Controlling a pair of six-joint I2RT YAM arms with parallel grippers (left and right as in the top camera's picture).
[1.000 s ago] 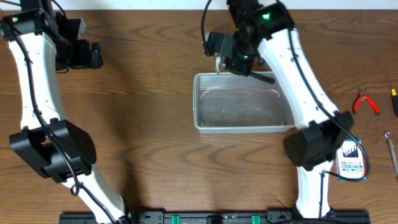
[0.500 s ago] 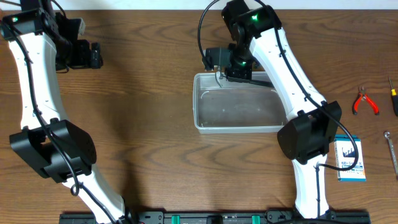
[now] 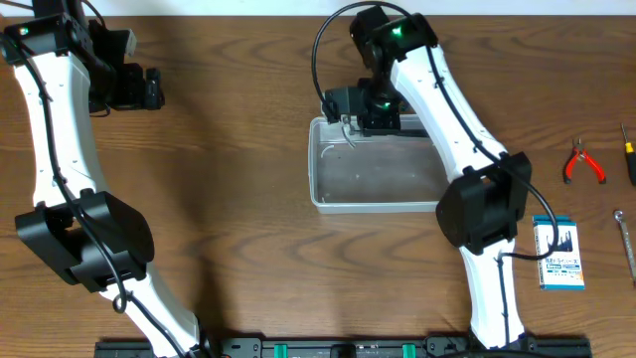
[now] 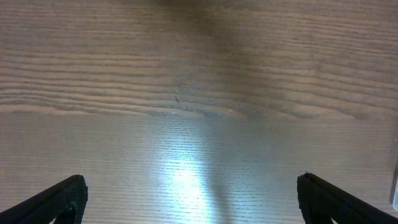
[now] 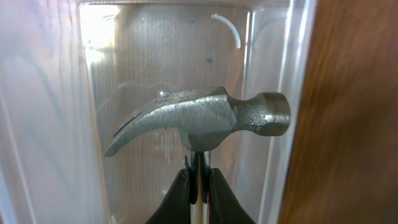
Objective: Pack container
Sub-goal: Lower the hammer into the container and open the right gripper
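Observation:
The clear plastic container [image 3: 378, 179] lies mid-table, empty apart from the hammer's end. My right gripper [image 3: 354, 115] is over its back left corner, shut on a hammer [image 3: 349, 136] just below the steel head. In the right wrist view the fingers [image 5: 198, 183] pinch the neck, and the claw head [image 5: 205, 118] hangs inside the container [image 5: 93, 162] near its wall. Whether the head touches the floor I cannot tell. My left gripper [image 3: 149, 88] is open and empty at the far left back; its wrist view shows the fingers [image 4: 193, 202] spread over bare wood.
Red-handled pliers [image 3: 583, 161], a screwdriver tip [image 3: 629, 149] and a wrench [image 3: 626, 239] lie at the right edge. A blue-and-white card pack [image 3: 561, 257] lies at the front right beside the right arm's base.
My right gripper has carried the hammer left and down, from above the container's back rim into its back left corner. The left arm has not moved.

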